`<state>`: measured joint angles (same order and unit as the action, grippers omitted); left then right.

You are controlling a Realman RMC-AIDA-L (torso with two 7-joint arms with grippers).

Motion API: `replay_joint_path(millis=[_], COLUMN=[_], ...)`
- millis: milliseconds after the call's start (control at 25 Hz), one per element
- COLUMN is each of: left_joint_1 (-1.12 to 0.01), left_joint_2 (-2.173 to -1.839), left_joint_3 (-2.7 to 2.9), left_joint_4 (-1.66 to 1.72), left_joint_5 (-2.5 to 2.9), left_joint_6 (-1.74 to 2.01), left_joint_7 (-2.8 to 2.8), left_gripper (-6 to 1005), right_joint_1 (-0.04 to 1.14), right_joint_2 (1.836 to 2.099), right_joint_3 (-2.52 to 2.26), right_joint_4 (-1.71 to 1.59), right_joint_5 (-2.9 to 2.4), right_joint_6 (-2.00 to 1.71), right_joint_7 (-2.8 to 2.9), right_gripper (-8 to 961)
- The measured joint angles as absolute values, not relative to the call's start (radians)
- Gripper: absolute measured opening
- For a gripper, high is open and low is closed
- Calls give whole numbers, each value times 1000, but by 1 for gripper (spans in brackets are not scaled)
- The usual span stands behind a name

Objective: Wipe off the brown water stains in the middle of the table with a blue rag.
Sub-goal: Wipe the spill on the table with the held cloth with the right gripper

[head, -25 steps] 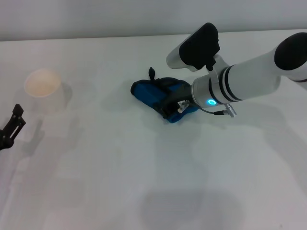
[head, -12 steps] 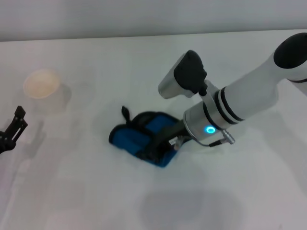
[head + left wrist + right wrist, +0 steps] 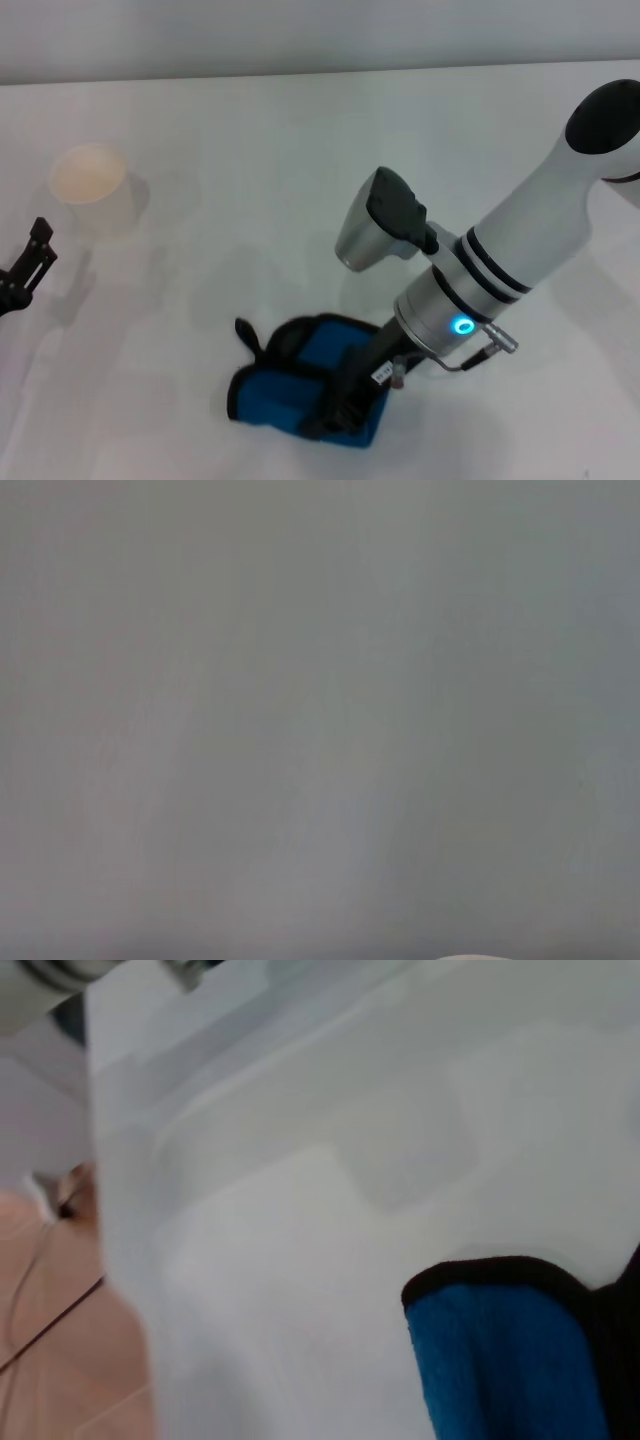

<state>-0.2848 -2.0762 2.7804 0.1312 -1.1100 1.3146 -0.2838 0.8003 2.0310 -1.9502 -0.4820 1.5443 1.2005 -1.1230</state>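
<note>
Here, the folded bright-blue rag (image 3: 300, 392) is clamped by the right gripper (image 3: 345, 400) against the near white table (image 3: 250, 150); flat, even pressure should be maintained. No stain is discernible.

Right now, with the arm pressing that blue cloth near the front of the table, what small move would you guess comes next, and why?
Probably slide the right gripper back toward the middle of the table: it holds the blue rag down near the front edge, and I can see no brown stain on the white surface. The left gripper sits parked beside the paper cup.
</note>
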Motion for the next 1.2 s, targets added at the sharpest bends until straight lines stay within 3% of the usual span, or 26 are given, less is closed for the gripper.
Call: replay_joint_path(millis=[400,1200], left_joint_1=[-289,-305], left_joint_2=[-2073,-2074], left_joint_3=[2780,2780], left_joint_4=[127,100], left_joint_5=[-1111,-1115], left_joint_6=[1310,1306], left_joint_7=[-284,-284], left_gripper=[887,886], right_joint_1=[814,796], right_joint_2=[2029,2028], right_joint_3=[-1982,-1989], right_joint_4=[-465,-501], right_joint_5=[1538,1675], right_joint_6=[1284,923], right_joint_7=[-1125,-1198], right_gripper=[33,36])
